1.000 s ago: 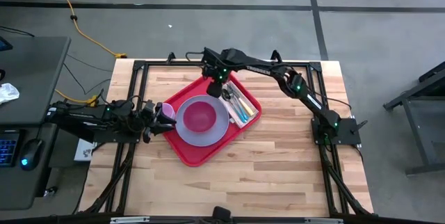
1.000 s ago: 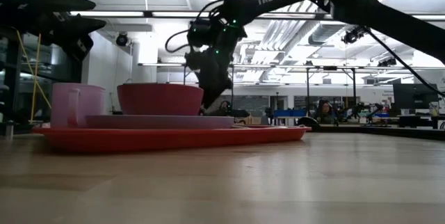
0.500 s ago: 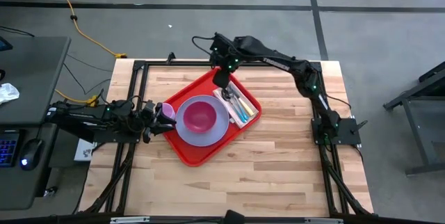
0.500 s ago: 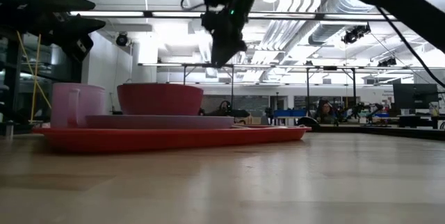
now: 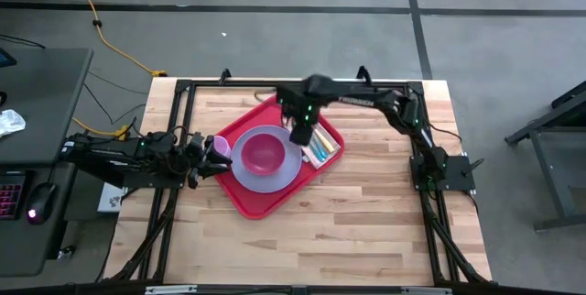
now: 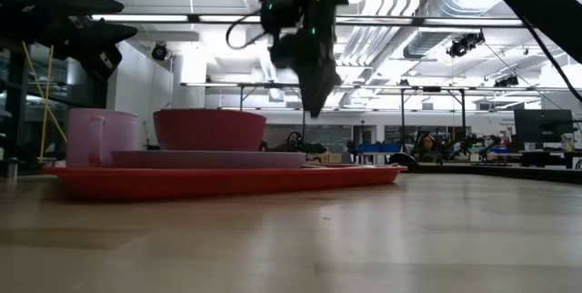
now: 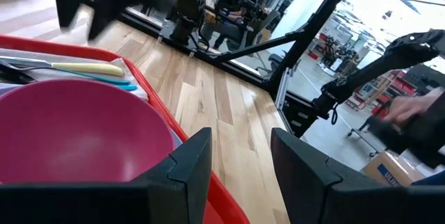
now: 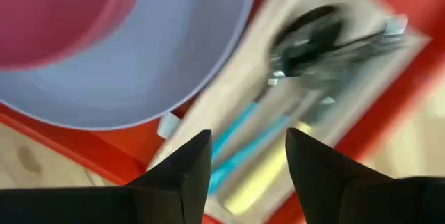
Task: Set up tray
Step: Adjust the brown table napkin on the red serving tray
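The red tray (image 5: pixel 247 196) lies askew on the wooden table. It carries a lavender plate (image 5: pixel 284 174) with a magenta bowl (image 5: pixel 264 152) on it, a pink cup (image 5: pixel 219 146) at the tray's left corner, and cutlery (image 8: pixel 278 133) with teal and yellow handles on a white napkin (image 5: pixel 320 147). My right gripper (image 8: pixel 247 175) hangs open above the cutlery, pointing down, well clear of the tray (image 6: pixel 227 180) in the low view. My left gripper (image 7: pixel 240 175) waits open and level at the tray's left side, next to the cup, with nothing between its fingers.
A black frame (image 5: pixel 183 89) runs along the table's far and side edges. Bare wood (image 5: pixel 348 231) lies near and to the right of the tray. A desk with a keyboard and mouse (image 5: pixel 37 213) stands off the table's left side.
My right gripper has risen from low over the tray's far corner. It has then swung toward the table's near edge and a little right, and now hangs above the cutlery. The tray and everything on it have stayed put.
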You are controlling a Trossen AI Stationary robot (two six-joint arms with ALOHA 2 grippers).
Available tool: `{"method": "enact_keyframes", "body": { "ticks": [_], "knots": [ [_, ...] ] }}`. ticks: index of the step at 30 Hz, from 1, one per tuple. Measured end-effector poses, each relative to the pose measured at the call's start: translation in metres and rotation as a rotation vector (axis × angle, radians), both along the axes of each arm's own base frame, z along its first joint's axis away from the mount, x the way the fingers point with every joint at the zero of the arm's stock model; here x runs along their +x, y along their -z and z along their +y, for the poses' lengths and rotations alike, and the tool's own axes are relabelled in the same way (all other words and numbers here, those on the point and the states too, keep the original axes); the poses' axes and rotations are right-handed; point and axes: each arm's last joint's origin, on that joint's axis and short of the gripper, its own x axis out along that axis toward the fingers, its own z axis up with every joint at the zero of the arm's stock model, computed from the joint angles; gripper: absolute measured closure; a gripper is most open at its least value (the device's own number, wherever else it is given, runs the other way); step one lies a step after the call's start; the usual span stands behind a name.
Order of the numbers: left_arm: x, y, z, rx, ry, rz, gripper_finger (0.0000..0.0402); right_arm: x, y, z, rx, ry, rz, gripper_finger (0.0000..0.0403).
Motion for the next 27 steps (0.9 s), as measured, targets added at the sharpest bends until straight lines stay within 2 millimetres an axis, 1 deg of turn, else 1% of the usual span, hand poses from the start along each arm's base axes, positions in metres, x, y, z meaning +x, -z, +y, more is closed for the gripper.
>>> {"method": "enact_keyframes", "body": {
  "ticks": [3,5,7,10,14,19,27],
  "knots": [
    [0.0,0.0,0.0,0.0,0.0,0.0,0.0222,-0.001,0.034,0.006,0.011,-0.027,0.042,0.0236],
    [0.0,0.0,0.0,0.0,0.001,0.0,0.0222,-0.003,0.053,0.007,0.016,-0.018,0.056,0.0234],
    [0.0,0.0,0.0,0.0,0.001,0.0,0.0222,-0.005,0.064,0.006,0.017,0.004,0.06,0.0233],
    [0.0,0.0,0.0,0.0,0.001,0.0,0.0222,-0.008,0.075,0.003,0.019,0.021,0.064,0.0234],
    [0.0,0.0,0.0,0.0,0.001,0.0,0.0222,-0.007,0.078,-0.002,0.008,0.03,0.03,0.0235],
    [0.0,0.0,0.0,-0.012,0.0,0.002,0.0222,-0.002,0.077,-0.004,0.001,0.032,-0.026,0.0234],
    [0.0,0.0,0.0,-0.023,0.0,0.003,0.0222,-0.002,0.077,-0.004,-0.002,0.029,-0.025,0.0247]
  ]
}}
